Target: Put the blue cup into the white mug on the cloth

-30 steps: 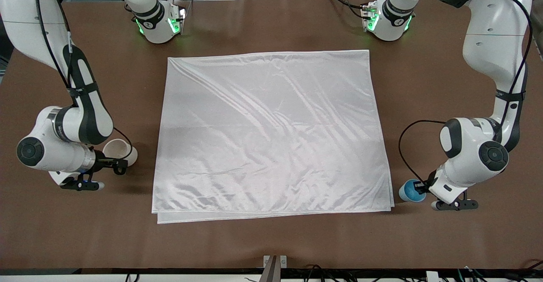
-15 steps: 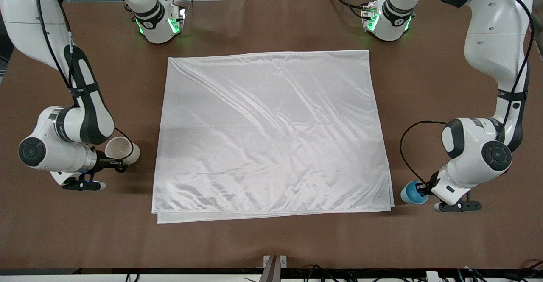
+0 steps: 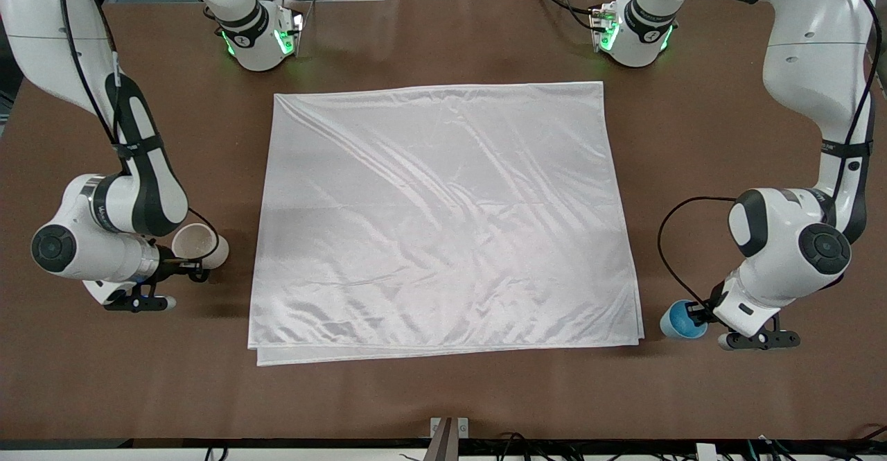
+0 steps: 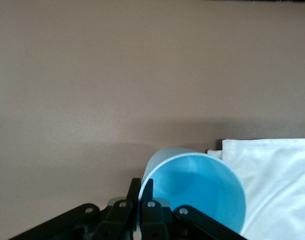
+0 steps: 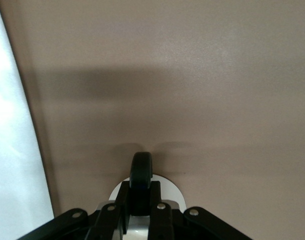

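Spread flat near the middle of the brown table lay the cloth, white, shiny, wrinkled, folded double. Off the cloth, toward the right arm's end of the table, showed the white mug, tilted with its mouth toward the front camera, near the cloth's edge but apart from it. Clamped on the mug's black handle was the right gripper, fingers pressed against it from both sides, as the right wrist view showed. Off the cloth too, toward the left arm's end and just beside the cloth's near corner, was the blue cup, also tipped with its mouth toward the front camera. Pinched on the cup's rim was the left gripper, fingers closed together over the thin wall in the left wrist view, one inside and one outside.
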Robot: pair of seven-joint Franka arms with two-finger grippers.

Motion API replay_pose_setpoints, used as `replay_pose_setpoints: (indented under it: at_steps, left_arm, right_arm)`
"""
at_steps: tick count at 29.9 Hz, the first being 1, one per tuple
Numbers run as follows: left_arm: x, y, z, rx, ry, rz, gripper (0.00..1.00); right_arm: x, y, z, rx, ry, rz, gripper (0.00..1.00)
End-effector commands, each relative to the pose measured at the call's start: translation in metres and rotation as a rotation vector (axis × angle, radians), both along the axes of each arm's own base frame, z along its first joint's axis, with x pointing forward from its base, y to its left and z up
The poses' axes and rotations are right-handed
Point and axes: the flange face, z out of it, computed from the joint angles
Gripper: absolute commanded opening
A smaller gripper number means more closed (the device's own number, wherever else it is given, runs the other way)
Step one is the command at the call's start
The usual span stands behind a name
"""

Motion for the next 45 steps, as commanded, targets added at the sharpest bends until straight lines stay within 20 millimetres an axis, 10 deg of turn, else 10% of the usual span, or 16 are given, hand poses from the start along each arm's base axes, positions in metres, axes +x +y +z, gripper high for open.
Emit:
replay_pose_setpoints:
  at_steps: [1,25,45]
  left_arm:
    - [-0.004,-0.010,0.021,0.022,-0.013,-0.022,0.00]
    - [-0.014,-0.059,0.079,-0.013,-0.029,-0.088,0.00]
    - [-0.015,-0.075,0.084,-0.030,-0.036,-0.106,0.00]
  right_arm:
    - [0.003,0.010,0.011,0.019,-0.005,0.019,0.00]
    - [0.006,0.138,0.056,0.070,0.003,-0.132,0.00]
    - [-0.027,0.322,0.074,0.053,-0.027,-0.232,0.00]
